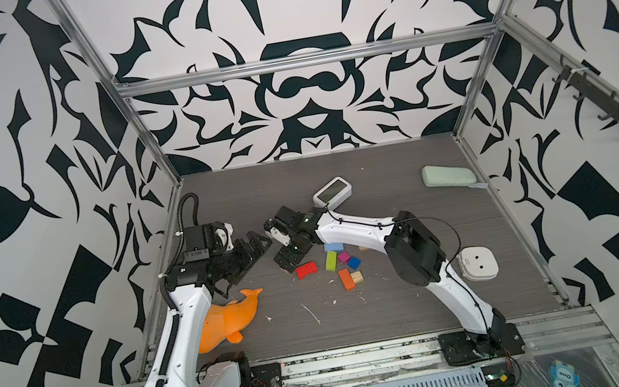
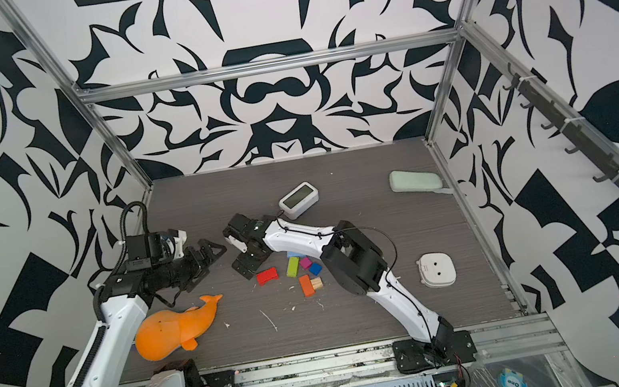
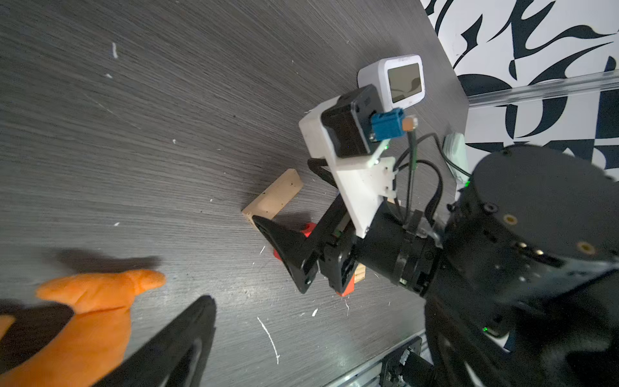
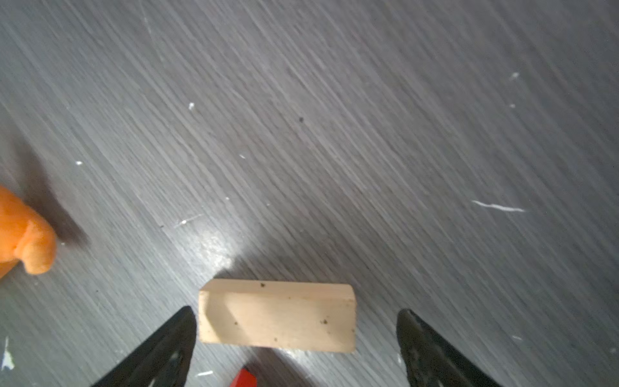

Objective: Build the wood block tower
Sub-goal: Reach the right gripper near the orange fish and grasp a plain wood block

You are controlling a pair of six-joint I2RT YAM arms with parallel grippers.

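Note:
A plain tan bar (image 4: 278, 316) lies flat on the dark table. My right gripper (image 4: 296, 312) hangs over it, open, one finger off each end and neither touching. In both top views that gripper (image 1: 278, 245) (image 2: 238, 248) hides the bar. Just to its right lie loose wood blocks: red (image 1: 306, 269), lime green (image 1: 331, 260), magenta (image 1: 343, 256), dark blue (image 1: 353, 263), orange (image 1: 346, 279), a tan cube (image 1: 357, 277) and light blue (image 1: 334, 247). No tower is in view. My left gripper (image 1: 252, 256) is open and empty, left of the right gripper.
An orange dolphin toy (image 1: 231, 318) lies at the front left, near the left arm. A white digital clock (image 1: 332, 193) stands behind the right gripper. A mint case (image 1: 448, 174) lies at the back right and a white round device (image 1: 478, 264) sits beside the right arm.

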